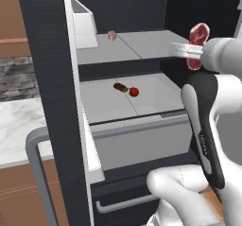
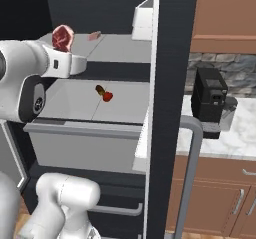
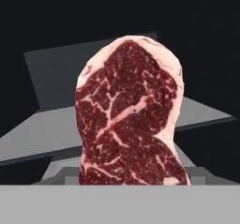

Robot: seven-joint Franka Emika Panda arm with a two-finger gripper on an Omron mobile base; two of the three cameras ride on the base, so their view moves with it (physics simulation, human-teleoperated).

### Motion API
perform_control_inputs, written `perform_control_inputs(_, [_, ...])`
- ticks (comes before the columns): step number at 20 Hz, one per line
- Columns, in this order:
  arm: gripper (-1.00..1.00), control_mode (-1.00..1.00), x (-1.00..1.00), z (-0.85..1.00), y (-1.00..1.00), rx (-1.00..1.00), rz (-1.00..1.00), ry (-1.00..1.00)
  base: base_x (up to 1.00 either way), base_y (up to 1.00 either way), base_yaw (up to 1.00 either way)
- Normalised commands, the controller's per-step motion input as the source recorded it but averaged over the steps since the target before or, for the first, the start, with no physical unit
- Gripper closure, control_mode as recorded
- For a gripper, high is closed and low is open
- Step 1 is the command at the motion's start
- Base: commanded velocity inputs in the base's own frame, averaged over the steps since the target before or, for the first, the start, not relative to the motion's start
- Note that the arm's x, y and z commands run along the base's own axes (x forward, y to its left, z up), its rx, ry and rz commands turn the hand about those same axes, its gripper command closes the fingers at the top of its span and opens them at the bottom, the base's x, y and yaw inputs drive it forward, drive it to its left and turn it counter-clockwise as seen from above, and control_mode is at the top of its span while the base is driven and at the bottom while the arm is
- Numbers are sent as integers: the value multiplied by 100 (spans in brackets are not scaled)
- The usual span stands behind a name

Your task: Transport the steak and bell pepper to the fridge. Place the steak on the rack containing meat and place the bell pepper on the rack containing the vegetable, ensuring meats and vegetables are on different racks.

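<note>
Only one steak (image 1: 198, 45) in claw (image 1: 189, 51), one bell pepper (image 1: 134, 91) shelved

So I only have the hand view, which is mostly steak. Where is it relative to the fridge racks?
Observer: The steak is held up in the end effector, at the front right of the upper rack, not yet set down.
Operator: What's already on that rack?
Observer: A pale pink meat chunk sits toward its back left.
Operator: And the bell pepper?
Observer: The bell pepper lies on the lower rack, beside a dark brown-and-yellow vegetable.
Operator: Is the door clear of the arm?
Observer: The fridge door stands open, off to one side of the arm.
</note>
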Motion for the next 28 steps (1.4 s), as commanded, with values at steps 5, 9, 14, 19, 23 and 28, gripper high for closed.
perform_control_inputs(5, [100,-100,100,-30,0,-5,0,-1,0,0,0])
perform_control_inputs(9, [100,-100,100,-26,0,-1,0,1,0,0,0])
perform_control_inputs(14, [100,-100,98,-10,0,0,0,1,0,0,0])
perform_control_inputs(19, [100,-100,81,0,0,0,0,1,0,0,0])
perform_control_inputs(23, [100,-100,73,0,0,0,0,6,0,0,0])
perform_control_inputs(28, [100,-100,79,-1,0,0,0,4,0,0,0])
